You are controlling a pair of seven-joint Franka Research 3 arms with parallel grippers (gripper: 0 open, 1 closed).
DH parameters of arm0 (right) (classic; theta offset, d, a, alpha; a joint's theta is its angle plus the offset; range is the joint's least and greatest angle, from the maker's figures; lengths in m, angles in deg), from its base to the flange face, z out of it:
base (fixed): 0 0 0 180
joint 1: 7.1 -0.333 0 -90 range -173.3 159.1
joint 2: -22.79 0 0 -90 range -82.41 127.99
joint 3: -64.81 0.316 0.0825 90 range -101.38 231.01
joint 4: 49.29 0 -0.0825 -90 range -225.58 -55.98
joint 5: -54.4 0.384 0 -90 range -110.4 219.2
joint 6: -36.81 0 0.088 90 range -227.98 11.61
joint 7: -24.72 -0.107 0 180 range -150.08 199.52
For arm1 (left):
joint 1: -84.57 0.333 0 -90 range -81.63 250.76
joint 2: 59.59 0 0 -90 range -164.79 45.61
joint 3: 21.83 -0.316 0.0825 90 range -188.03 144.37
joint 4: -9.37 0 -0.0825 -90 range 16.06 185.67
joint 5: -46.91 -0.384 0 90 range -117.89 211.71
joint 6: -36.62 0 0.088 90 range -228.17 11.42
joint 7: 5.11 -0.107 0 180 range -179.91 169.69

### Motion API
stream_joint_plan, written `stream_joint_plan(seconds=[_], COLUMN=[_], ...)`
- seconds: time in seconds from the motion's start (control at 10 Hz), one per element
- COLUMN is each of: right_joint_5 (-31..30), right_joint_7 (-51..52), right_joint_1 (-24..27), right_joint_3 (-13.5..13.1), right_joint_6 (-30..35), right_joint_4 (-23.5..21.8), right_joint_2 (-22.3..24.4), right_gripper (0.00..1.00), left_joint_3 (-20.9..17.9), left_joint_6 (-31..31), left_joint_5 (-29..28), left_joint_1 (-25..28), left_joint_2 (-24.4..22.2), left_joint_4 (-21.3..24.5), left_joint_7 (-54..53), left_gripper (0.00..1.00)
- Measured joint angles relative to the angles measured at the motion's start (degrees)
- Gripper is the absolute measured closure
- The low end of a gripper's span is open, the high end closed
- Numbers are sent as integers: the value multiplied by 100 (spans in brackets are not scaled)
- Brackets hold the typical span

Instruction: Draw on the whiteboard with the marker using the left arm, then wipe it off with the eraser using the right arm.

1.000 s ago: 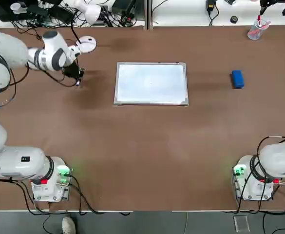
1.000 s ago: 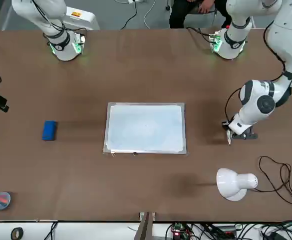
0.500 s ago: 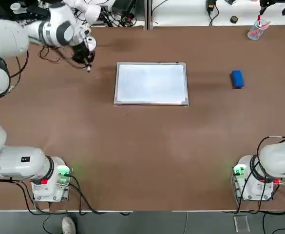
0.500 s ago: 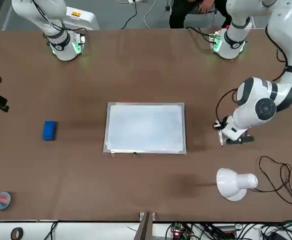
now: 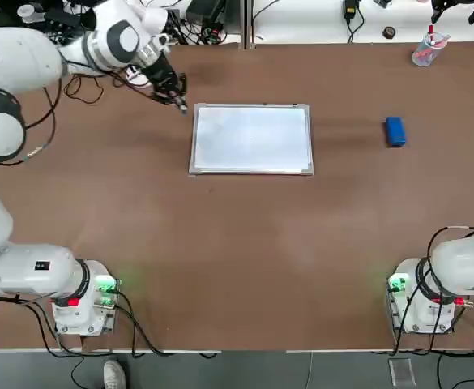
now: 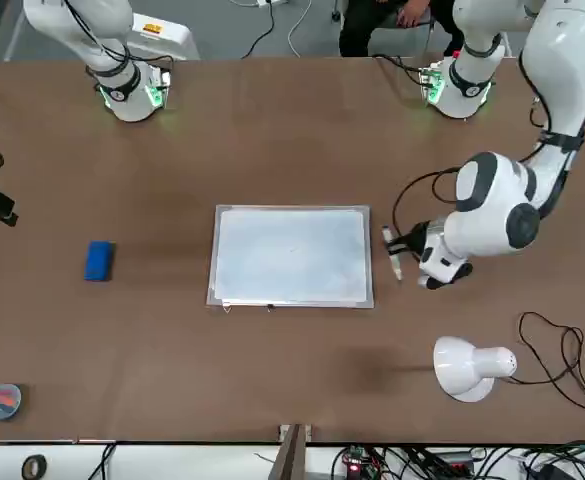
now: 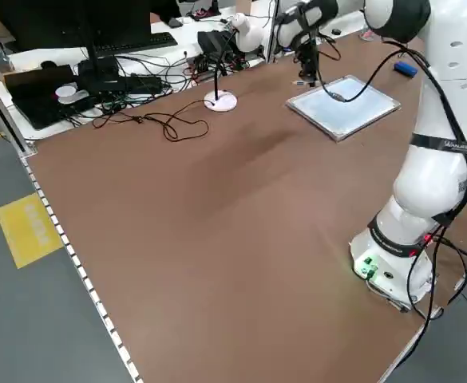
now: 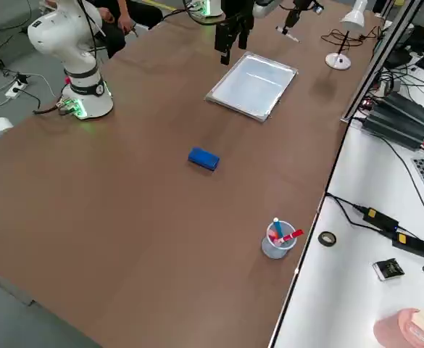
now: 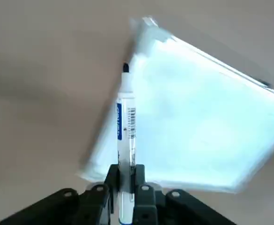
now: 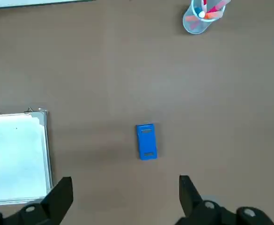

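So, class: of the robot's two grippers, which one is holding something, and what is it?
The left gripper, beside the whiteboard's corner, is shut on the marker. The right gripper is open and empty, above the eraser.

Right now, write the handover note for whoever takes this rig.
Left gripper: shut on the marker, tip out, just off the whiteboard at its far left corner.
Right gripper: open, holding nothing, parked high over the eraser's side of the table.
Whiteboard: flat mid-table, surface looks blank.
Eraser: on the table to the right of the board, untouched.
Done: marker picked up and brought to the board.
Left: draw, then wipe with the eraser using the right arm.
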Motion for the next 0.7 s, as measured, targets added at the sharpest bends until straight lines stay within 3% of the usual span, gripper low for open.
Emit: stream_joint_plan(seconds=[0.3, 0.7], right_joint_5=[0, 0], right_joint_7=[7, 14], right_joint_1=[-1, -2], right_joint_3=[0, 0], right_joint_6=[-5, -7], right_joint_4=[0, -1], right_joint_2=[-9, -12], right_gripper=[0, 0], left_joint_3=[69, 65], left_joint_6=[-3, -192], left_joint_5=[1306, 3551], left_joint_1=[-434, -913], left_joint_2=[304, 831], left_joint_4=[-262, -564], left_joint_7=[782, 1131], left_gripper=[83, 83])
